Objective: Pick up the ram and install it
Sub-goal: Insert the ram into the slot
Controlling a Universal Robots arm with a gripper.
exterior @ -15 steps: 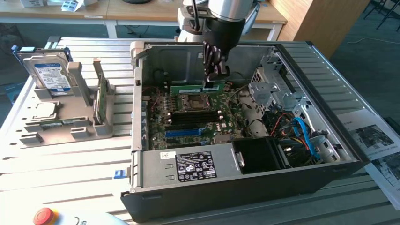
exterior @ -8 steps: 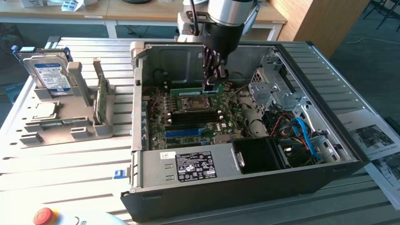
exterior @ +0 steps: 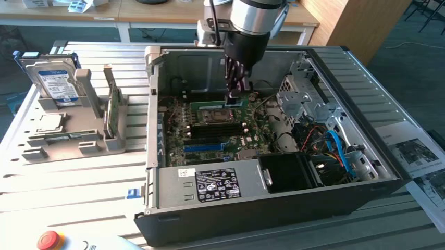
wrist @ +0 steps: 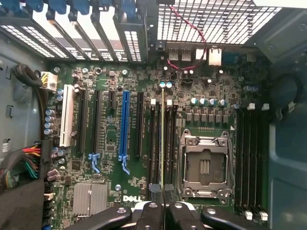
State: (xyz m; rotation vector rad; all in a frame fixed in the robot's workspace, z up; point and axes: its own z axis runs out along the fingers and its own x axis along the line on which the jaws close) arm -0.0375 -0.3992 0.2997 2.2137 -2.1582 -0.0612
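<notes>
The gripper [wrist: 163,213] is down inside the open computer case [exterior: 361,151], its fingers pinched narrow on the ram [wrist: 163,143]. It holds the ram edge-on over the memory slots [wrist: 154,143], just beside the bare CPU socket [wrist: 204,165], toward the blue expansion slot. I'd worry about alignment. If the stick sits a hair off its slot or tilted, pressing could jam it on the slot's ridge, twist it in the fingers, or strain the motherboard [exterior: 182,136].

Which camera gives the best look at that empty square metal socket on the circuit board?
The wrist view: the socket faces it squarely, frame and empty middle plain, beside the ram gripped edge-on in the fingers. The exterior view shows the socket small and slanted.
</notes>
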